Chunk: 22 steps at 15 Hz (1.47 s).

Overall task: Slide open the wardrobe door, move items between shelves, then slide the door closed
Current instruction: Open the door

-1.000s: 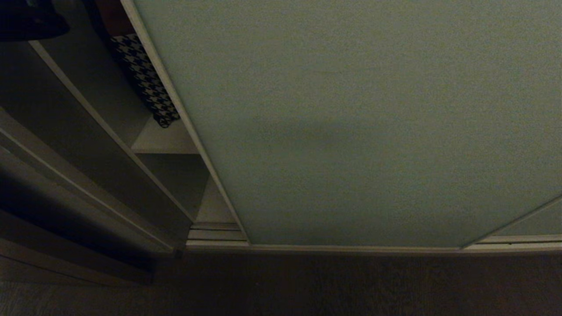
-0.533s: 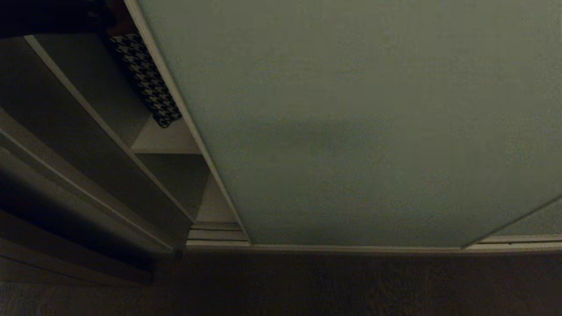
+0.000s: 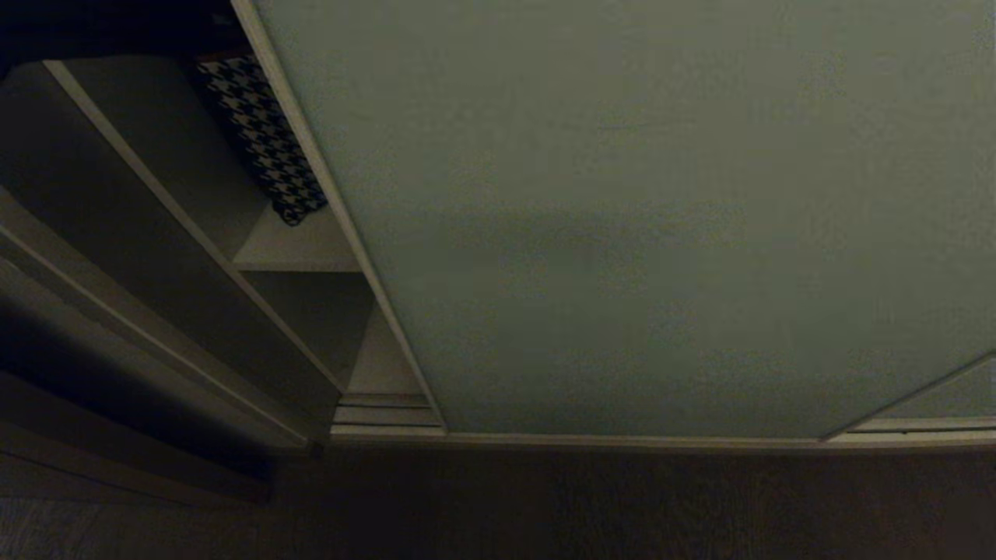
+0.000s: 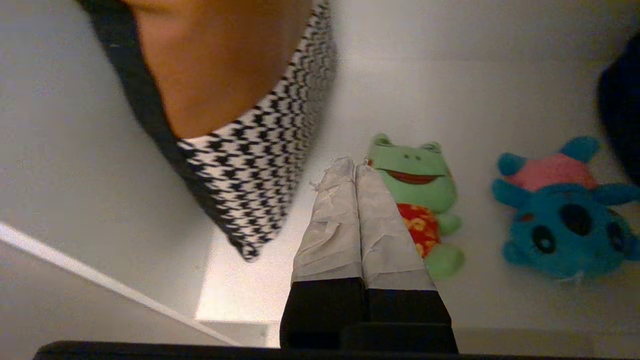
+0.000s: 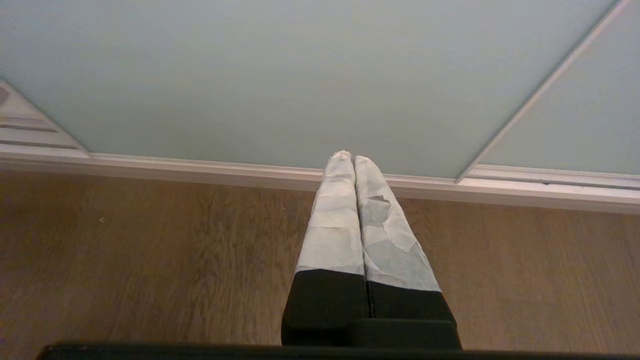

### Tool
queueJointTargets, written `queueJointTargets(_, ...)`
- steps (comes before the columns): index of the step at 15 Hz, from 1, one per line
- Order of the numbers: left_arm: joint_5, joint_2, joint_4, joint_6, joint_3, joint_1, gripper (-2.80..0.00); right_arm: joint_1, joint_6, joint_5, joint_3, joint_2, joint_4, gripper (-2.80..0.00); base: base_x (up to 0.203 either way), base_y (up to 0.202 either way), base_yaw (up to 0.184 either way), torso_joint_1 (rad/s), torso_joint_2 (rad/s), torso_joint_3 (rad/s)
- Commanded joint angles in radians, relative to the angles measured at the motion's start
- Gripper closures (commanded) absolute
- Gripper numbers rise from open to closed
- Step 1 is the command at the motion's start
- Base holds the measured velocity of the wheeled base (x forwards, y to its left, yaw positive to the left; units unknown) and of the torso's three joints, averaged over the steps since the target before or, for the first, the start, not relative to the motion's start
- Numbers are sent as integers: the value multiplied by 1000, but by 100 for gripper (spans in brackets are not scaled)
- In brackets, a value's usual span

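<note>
- The sliding wardrobe door (image 3: 661, 218), a pale grey-green panel with a thin silvery frame, is seen filling most of the head view; a narrow opening is left at its left edge.
- Through that opening a white shelf (image 3: 299, 247) is seen, with a houndstooth cushion (image 3: 268, 140) standing on it just beside the door's edge.
- Neither gripper is shown in the head view.
- In the left wrist view the left gripper (image 4: 352, 167) is seen inside the wardrobe, its taped fingers (image 4: 330, 220) pressed together with nothing between them.
- The green frog (image 4: 417, 192) with a red patterned belly is laid on the white shelf just beyond the fingertips; whether it is touched cannot be told.
- The blue plush creature (image 4: 562, 220) with a pink back is laid on the same shelf beside the frog, apart from it.
- The houndstooth cushion is seen close to the left gripper, on the side away from the toys.
- In the right wrist view the right gripper (image 5: 350, 159) is seen with its fingers together and empty, above a wooden floor (image 5: 150, 260), pointed towards the door's bottom rail (image 5: 200, 167).
</note>
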<state>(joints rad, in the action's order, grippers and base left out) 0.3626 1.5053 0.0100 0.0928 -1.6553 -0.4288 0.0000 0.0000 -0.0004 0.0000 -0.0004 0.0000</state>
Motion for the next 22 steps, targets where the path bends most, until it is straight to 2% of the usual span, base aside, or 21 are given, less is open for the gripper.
queueJointTargets(1,-3,-2,1,0,-1,-33,0,0,0,0,0,0,0,0,0,0,0,0,0,0)
queueJointTargets(4,6,-2,-2,1,-1,-88,0,0,0,0,0,0,0,0,0,0,0,0,0,0)
queueJointTargets(6,41,15,-1,2,-10,-140,0,0,0,0,0,0,0,0,0,0,0,0,0,0)
queueJointTargets(10,128,91,-2,5,-70,-304,0,-2,0,0,0,0,0,0,0,0,0,0,0,0)
queueJointTargets(13,143,141,-6,8,-127,-399,0,-2,0,0,0,0,0,0,0,0,0,0,0,0)
queueJointTargets(19,140,196,-12,31,-189,-513,0,-1,0,0,0,0,0,0,0,0,0,0,0,0)
queueJointTargets(22,146,165,-3,24,-177,-508,0,0,0,0,0,0,0,0,0,0,0,0,0,0)
